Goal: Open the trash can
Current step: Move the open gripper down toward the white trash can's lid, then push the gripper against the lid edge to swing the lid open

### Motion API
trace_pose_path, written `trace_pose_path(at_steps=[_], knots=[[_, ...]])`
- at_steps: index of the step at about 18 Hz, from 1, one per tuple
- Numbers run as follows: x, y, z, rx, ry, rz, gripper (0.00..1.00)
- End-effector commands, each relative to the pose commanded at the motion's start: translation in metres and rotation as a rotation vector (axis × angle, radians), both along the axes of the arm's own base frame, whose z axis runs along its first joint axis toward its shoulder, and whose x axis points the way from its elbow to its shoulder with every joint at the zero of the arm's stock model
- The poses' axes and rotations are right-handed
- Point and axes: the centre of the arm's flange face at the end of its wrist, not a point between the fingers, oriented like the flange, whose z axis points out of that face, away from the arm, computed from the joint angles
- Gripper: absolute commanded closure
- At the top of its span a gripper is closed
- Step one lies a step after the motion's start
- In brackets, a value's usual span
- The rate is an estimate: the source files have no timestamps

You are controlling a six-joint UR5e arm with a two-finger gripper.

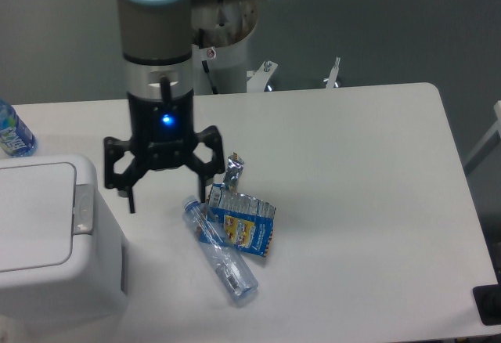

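Note:
The trash can [47, 233] is a large boxy white bin at the left front of the table, its flat lid down. A grey push-button tab [83, 207] sits on its right rim. My gripper [167, 194] hangs open just right of the bin, its fingers spread wide and pointing down. The left fingertip [131, 202] is a short way right of the grey tab and not touching it. Nothing is between the fingers.
A crushed clear bottle [221, 251] lies just right of the gripper, beside a blue snack packet [243, 228] and a small foil wrapper [233, 170]. A blue-labelled bottle [12, 133] stands at the far left edge. The robot's base [227, 53] is behind the table.

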Motion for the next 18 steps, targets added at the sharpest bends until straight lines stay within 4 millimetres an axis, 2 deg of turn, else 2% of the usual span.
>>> trace_pose_path(at_steps=[5, 18], knots=[[0.011, 0.007, -0.006, -0.008, -0.006, -0.017, 0.0], [0.016, 0.012, -0.018, -0.027, -0.016, -0.026, 0.0]])
